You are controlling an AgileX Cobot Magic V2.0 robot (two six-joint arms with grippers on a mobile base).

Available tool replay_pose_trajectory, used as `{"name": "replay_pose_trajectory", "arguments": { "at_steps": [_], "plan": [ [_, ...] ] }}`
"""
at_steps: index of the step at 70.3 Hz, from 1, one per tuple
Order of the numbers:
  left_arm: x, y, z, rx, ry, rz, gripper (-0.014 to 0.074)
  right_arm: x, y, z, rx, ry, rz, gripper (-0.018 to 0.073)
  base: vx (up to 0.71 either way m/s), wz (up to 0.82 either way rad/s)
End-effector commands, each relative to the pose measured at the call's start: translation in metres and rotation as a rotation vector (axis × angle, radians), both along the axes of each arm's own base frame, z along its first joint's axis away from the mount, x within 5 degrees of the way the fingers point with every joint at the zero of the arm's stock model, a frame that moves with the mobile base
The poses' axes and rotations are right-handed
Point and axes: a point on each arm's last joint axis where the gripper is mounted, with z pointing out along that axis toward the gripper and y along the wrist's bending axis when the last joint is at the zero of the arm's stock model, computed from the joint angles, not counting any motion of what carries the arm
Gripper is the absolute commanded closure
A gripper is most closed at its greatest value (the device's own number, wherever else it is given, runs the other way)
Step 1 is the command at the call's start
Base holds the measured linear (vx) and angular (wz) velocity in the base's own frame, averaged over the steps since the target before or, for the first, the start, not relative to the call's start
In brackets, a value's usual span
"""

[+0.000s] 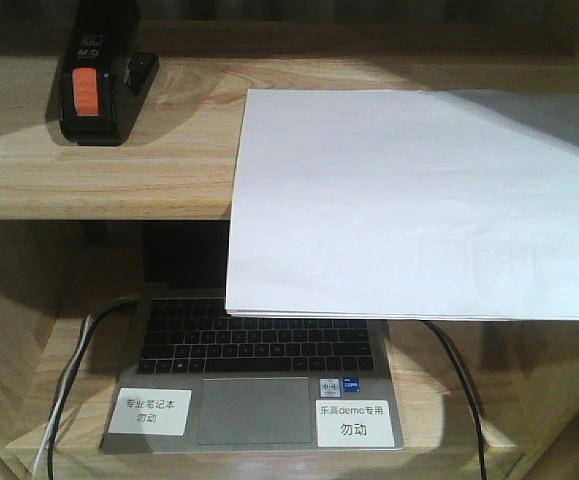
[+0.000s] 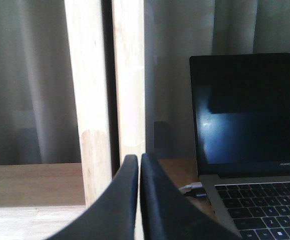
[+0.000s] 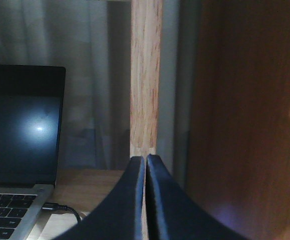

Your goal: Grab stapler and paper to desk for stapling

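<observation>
The stapler (image 1: 97, 85) sits in the upper left of the front view, on a light wooden shelf (image 1: 99, 175). It is small and black, with an orange-red patch on the end facing the camera. Its top is cut off by the frame edge, so its metal part may be hidden there.

The paper (image 1: 409, 200) is a thin white stack, much bigger than the stapler. It lies on the same shelf at the right, apart from the stapler. Its front part hangs over the shelf edge, above an open laptop (image 1: 259, 385). The laptop rests on a lower shelf (image 1: 434, 420) at the bottom.

The left gripper (image 2: 139, 162) has its two dark fingers pressed together, holding nothing. The right gripper (image 3: 146, 162) looks the same: closed tight, with nothing in it.
</observation>
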Motion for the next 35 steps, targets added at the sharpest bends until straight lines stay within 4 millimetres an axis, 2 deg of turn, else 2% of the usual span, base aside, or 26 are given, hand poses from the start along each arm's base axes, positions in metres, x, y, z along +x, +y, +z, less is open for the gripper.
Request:
{"name": "replay_pose_trajectory", "arguments": {
  "at_steps": [1, 35],
  "plan": [
    [-0.0010, 0.0003, 0.0038, -0.013, -0.077, 0.001, 0.0603, -0.0011, 0.0007, 0.0058, -0.007, -0.080, 0.007, 0.0569, 0.00, 0.00],
    [-0.0010, 0.0003, 0.0038, -0.013, -0.077, 0.001, 0.0603, -0.0011, 0.0007, 0.0058, -0.007, -0.080, 0.007, 0.0569, 0.00, 0.00]
  ]
}}
